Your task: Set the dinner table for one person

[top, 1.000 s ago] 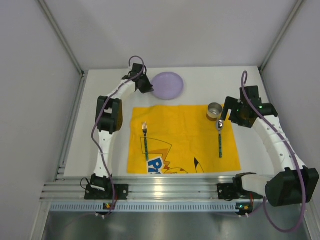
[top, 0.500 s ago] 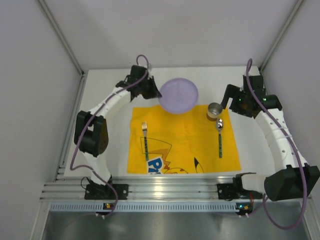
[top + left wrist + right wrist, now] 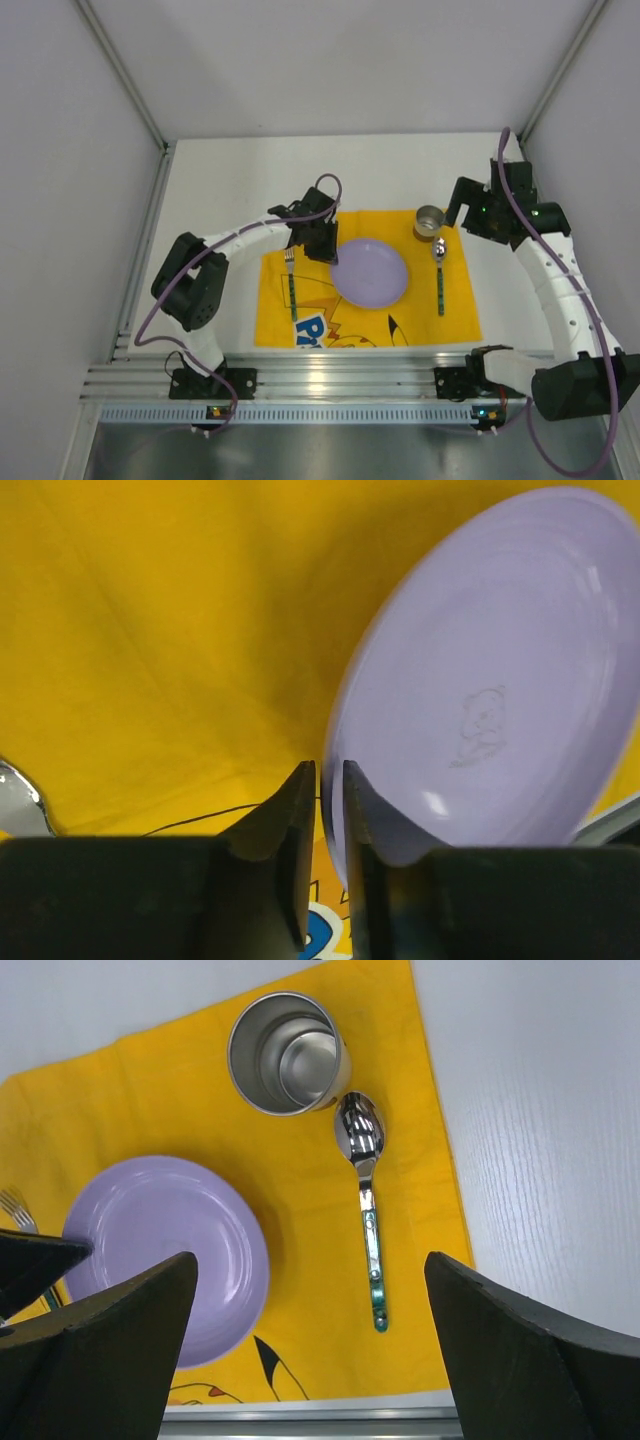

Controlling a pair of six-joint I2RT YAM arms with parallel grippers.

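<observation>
The left gripper pinches the thin left rim of a lilac plate, its jaws nearly closed on it. The plate is round, shallow and glossy, over the middle of a soft yellow cloth on the matte white dinner table, between the fork and spoon. Best to settle it flat before releasing, without rucking the cloth. The right gripper hovers wide open and empty by a steel cup.

one plate, one fork, one spoon and one cup are counted. one cloth is counted, and one table. two arms are counted, one left arm and one right arm. two pieces of cutlery are thus counted in all.
</observation>
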